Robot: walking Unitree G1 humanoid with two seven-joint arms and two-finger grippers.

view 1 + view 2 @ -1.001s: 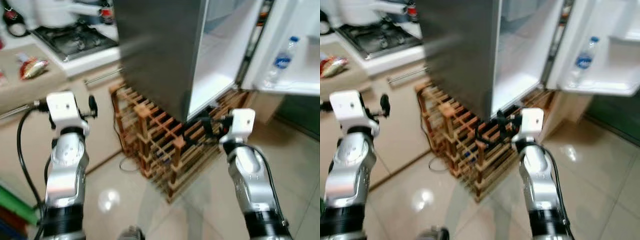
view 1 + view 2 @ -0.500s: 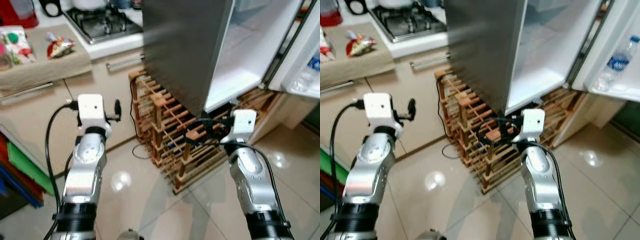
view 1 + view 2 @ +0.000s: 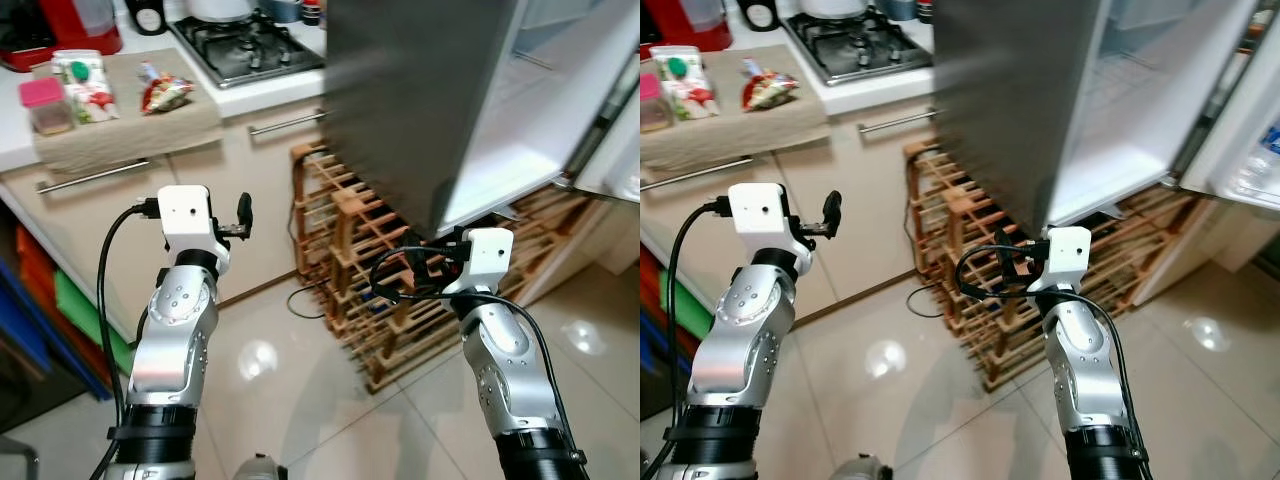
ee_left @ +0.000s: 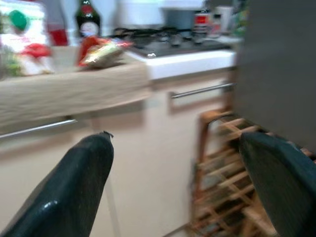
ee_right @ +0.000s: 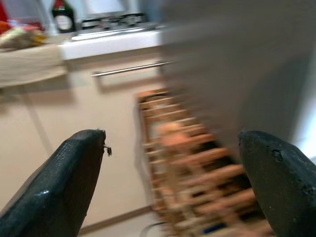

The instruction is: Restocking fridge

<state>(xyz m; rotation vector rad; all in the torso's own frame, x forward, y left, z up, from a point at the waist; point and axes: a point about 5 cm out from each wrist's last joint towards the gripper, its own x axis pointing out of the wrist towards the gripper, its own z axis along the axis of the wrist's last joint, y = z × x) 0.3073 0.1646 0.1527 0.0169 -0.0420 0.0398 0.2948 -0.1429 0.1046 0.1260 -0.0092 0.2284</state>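
The grey fridge [image 3: 420,90] stands at the upper right with its door open and its white inside [image 3: 545,120] showing. A water bottle [image 3: 1262,152] sits in the door shelf. On a beige cloth [image 3: 130,125] on the counter lie a snack packet [image 3: 165,92], a green-and-red pack [image 3: 85,80] and a pink-lidded box [image 3: 45,105]. My left gripper [image 4: 175,138] is raised before the counter drawers, open and holding nothing. My right gripper [image 5: 172,134] is open and holds nothing, level with the wooden rack below the fridge.
A wooden wine rack [image 3: 345,240] stands under and beside the fridge, with a cable on the floor by it. A gas hob [image 3: 245,45] lies between counter and fridge. Coloured flat boards sit low on the left. Glossy tiled floor [image 3: 300,400] lies ahead.
The whole picture has shifted right, so the camera has turned left: more of the counter shows, less of the fridge door. Both arms keep the same raised pose, grippers open.
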